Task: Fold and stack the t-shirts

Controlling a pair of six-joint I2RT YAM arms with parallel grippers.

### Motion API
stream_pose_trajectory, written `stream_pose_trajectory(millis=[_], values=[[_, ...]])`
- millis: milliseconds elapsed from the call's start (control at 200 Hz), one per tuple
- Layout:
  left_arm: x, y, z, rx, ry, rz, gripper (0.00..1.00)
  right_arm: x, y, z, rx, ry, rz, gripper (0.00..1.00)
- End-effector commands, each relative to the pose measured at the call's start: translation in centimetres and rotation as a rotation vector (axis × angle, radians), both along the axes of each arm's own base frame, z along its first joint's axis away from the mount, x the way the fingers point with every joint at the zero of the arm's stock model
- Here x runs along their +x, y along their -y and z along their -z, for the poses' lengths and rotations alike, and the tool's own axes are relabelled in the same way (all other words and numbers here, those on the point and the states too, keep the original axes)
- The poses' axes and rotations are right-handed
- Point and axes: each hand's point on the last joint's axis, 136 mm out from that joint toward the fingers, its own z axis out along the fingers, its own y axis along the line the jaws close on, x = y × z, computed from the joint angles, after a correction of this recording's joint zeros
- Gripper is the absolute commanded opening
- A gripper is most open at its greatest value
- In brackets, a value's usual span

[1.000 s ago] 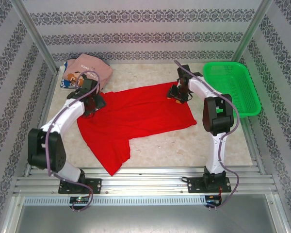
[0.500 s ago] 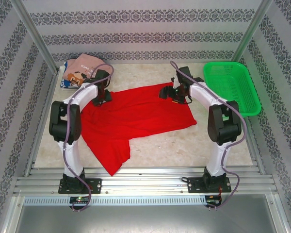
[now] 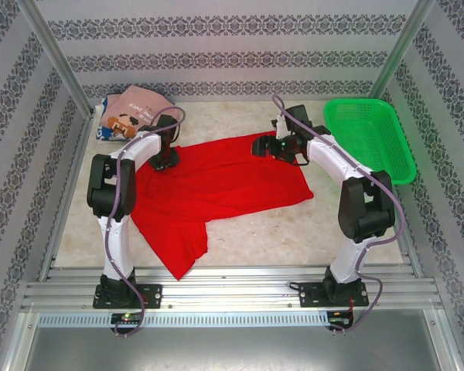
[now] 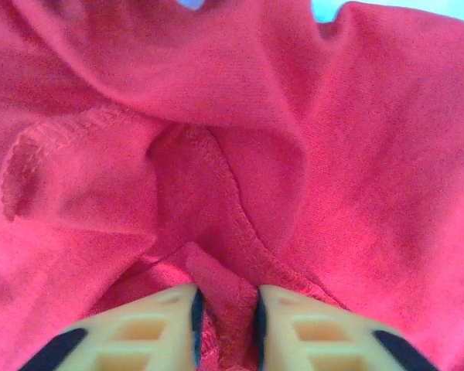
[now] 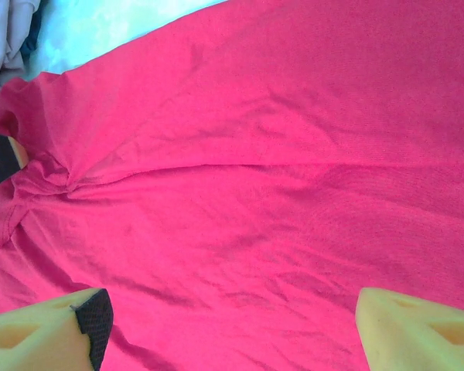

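The red t-shirt lies spread across the middle of the table. At its far left edge my left gripper is down on the cloth. In the left wrist view that gripper is shut on a pinched fold of red fabric beside a seam. Over the shirt's far right corner my right gripper hovers. In the right wrist view the right gripper is open, with flat red cloth below its wide-spread fingers. A dusty-pink printed t-shirt lies bunched at the back left, on top of white-blue cloth.
A green mesh basket stands at the back right, just beyond the right arm. Patterned walls and metal posts close in the table on three sides. Bare table shows in front of the shirt at the near right.
My left arm has come down at the shirt's far left edge and closed on the cloth. The right gripper has opened wider and shifted a little left.
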Motion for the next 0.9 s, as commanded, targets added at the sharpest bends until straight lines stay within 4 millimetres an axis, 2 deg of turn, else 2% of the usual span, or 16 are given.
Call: stream_pose_trajectory(millis=[0,60,475,799,894], values=[[-0.3,0.3,-0.8,0.009,-0.008,0.012,0.18,-0.6,-0.3,-1.1,0.008,0.026,-0.03,0.83],[-0.5,0.7,-1.3,0.007,-0.003,0.021,0.15,-0.7,-0.4,-0.9,0.008,0.019,-0.031,0.82],[-3.5,2.7,-3.1,0.089,0.016,0.086,0.15,-0.5,-1.6,-0.4,0.02,-0.004,-0.047,0.83],[-6.1,5.2,-2.4,0.097,0.009,0.112,0.14,-0.1,-1.6,-0.2,0.008,-0.014,-0.049,0.85],[-7.0,6.5,-2.3,0.093,0.013,0.128,0.14,-0.1,-1.6,-0.2,0.006,-0.011,-0.043,0.85]])
